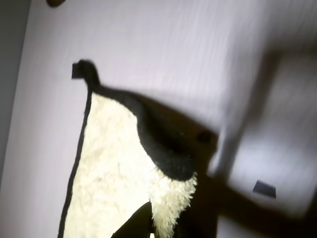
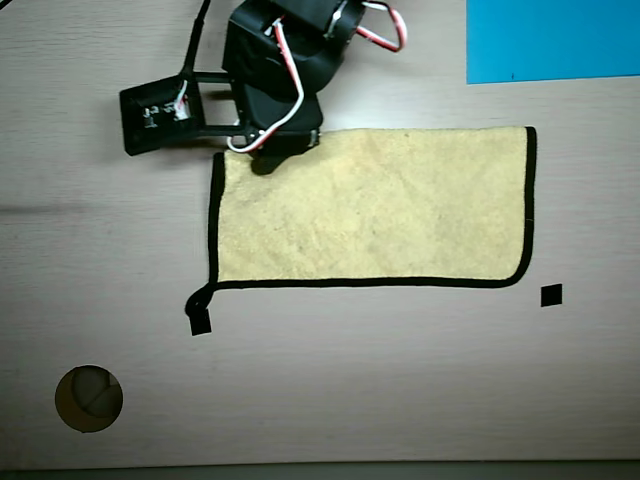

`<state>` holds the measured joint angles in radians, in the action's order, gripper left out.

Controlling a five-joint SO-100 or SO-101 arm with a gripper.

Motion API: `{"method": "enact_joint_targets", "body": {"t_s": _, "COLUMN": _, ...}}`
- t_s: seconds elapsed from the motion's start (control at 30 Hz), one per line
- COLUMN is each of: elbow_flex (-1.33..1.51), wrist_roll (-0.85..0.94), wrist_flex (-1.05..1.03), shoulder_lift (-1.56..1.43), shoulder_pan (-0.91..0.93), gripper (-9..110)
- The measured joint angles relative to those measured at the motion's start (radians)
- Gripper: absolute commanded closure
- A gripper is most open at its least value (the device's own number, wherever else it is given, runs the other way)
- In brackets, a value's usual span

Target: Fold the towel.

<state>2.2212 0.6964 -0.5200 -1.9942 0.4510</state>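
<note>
The towel (image 2: 380,210) is a pale yellow fuzzy cloth with black trim, lying flat on the table with its long side left to right in the overhead view. Its black corner loop (image 2: 197,300) is at the lower left. My gripper (image 2: 268,155) is just right of the towel's upper left corner. In the wrist view the towel (image 1: 109,168) fills the lower left, with the loop (image 1: 85,70) at its far corner. My gripper (image 1: 158,198) has dark fingers (image 1: 168,148) closed around a raised fuzzy tuft of the towel's edge. The picture is blurred.
A flat bright blue sheet (image 2: 552,38) lies at the upper right. Two small black square marks (image 2: 551,295) (image 2: 200,323) are on the wooden table below the towel's corners. A round hole (image 2: 88,398) is in the table at the lower left. A black arm part (image 2: 155,118) sticks out to the left.
</note>
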Motion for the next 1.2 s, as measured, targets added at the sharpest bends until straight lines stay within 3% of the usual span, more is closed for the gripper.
{"method": "enact_joint_targets", "body": {"t_s": 0.47, "elbow_flex": 0.025, "wrist_roll": 0.141, "wrist_flex": -0.212, "shoulder_lift": -0.328, "shoulder_pan": -0.282, "gripper": 101}}
{"method": "enact_joint_targets", "body": {"t_s": 0.8, "elbow_flex": -0.118, "wrist_roll": 0.170, "wrist_flex": -0.308, "shoulder_lift": -0.295, "shoulder_pan": -0.571, "gripper": 101}}
{"method": "enact_joint_targets", "body": {"t_s": 1.2, "elbow_flex": -0.149, "wrist_roll": 0.173, "wrist_flex": -0.308, "shoulder_lift": -0.222, "shoulder_pan": -0.749, "gripper": 101}}
